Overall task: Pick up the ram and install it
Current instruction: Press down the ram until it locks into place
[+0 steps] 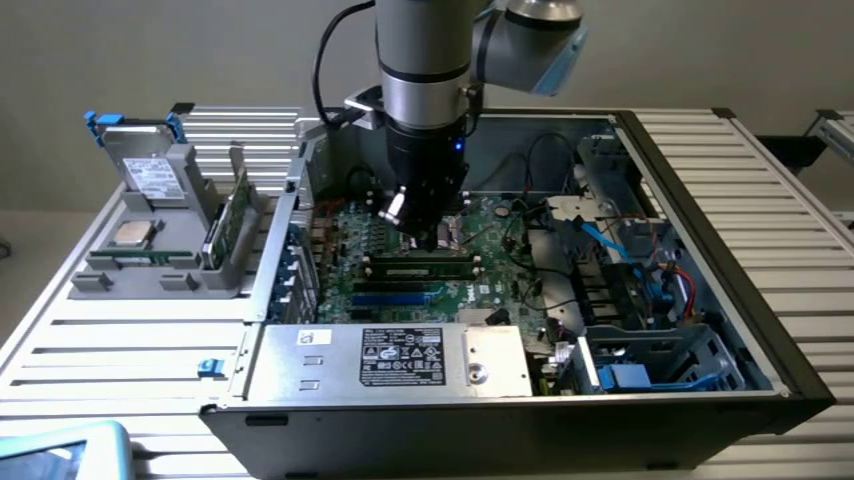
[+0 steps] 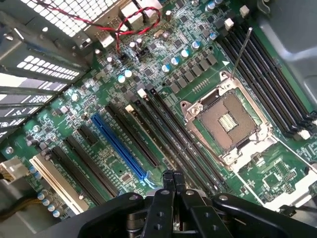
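Exterior view: the gripper [image 1: 422,232] hangs low inside the open case [image 1: 747,330], over the motherboard [image 1: 400,290], fingers pressed together and holding nothing. The ram [image 1: 222,232] seems to be the green stick standing on edge in the grey rack [image 1: 160,275] at the exterior view's left, well apart from the gripper. The case lies on a slatted metal table [image 1: 120,345]. Cables and the arm hide part of the board.

Wrist view: the clenched fingertips [image 2: 173,179] hover just above the long black slots [image 2: 183,139], beside the open processor socket [image 2: 229,121]. The exterior view shows another green stick seated in one slot.
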Robot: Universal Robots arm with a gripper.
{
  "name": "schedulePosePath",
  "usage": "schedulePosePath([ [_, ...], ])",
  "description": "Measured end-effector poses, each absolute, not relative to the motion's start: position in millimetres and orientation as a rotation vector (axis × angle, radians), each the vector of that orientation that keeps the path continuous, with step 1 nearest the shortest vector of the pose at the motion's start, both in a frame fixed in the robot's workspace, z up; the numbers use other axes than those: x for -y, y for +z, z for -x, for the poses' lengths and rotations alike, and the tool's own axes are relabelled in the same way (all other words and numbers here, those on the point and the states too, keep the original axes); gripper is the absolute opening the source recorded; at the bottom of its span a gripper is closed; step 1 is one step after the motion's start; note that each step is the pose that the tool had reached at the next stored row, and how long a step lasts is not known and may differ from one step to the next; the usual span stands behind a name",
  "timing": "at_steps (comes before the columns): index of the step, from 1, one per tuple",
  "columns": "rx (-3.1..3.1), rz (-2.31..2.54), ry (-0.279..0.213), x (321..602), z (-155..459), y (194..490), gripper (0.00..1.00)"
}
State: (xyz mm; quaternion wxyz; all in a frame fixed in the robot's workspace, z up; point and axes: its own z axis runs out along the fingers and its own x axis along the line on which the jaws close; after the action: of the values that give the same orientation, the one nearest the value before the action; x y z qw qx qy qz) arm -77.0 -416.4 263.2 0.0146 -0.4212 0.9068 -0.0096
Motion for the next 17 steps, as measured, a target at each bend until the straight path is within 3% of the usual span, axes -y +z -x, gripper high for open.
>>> schedulePosePath([
  [17, -2.976, 0.919, -0.036, 416.4, 77.0, 263.2, 0.11],
])
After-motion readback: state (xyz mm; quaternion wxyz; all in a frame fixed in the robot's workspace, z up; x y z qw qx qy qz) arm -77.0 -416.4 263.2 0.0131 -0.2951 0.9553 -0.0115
